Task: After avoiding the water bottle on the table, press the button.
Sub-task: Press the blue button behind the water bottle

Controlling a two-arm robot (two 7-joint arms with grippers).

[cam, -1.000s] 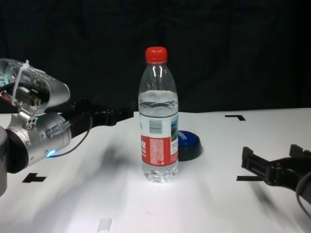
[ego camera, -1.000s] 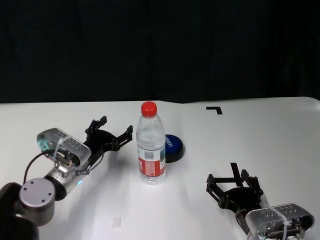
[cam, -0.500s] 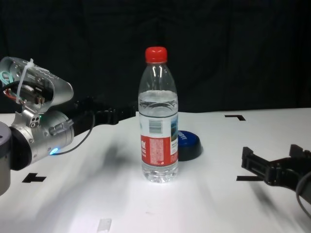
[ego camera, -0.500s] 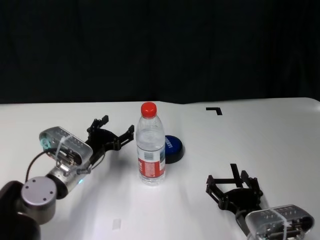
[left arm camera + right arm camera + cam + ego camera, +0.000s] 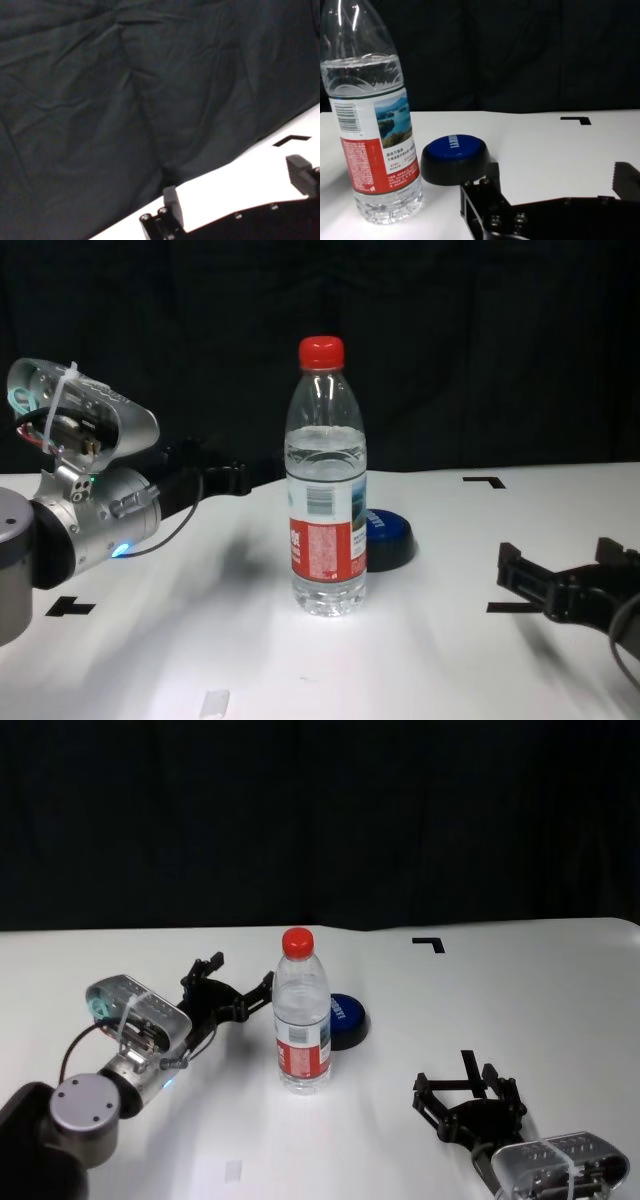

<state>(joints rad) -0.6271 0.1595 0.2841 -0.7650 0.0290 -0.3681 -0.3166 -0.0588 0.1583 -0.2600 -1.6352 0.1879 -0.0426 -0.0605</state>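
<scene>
The water bottle (image 5: 302, 1010) stands upright mid-table, also in the chest view (image 5: 326, 490) and right wrist view (image 5: 370, 125). The dark blue button (image 5: 351, 1012) lies just behind and right of it, partly hidden by the bottle (image 5: 390, 537) (image 5: 454, 159). My left gripper (image 5: 242, 972) is open and empty, raised just left of the bottle and apart from it (image 5: 235, 478) (image 5: 235, 192). My right gripper (image 5: 460, 1082) is open and empty, low near the table's front right (image 5: 560, 565) (image 5: 559, 180).
The white table (image 5: 520, 990) has black corner marks at the back right (image 5: 428, 940), by the right gripper (image 5: 468, 1058) and at the front left (image 5: 70, 607). A small pale strip (image 5: 232, 1170) lies near the front edge. A black curtain closes the back.
My left gripper has moved a little forward and right, closer to the bottle's left side. The bottle, the button and the right arm have not moved.
</scene>
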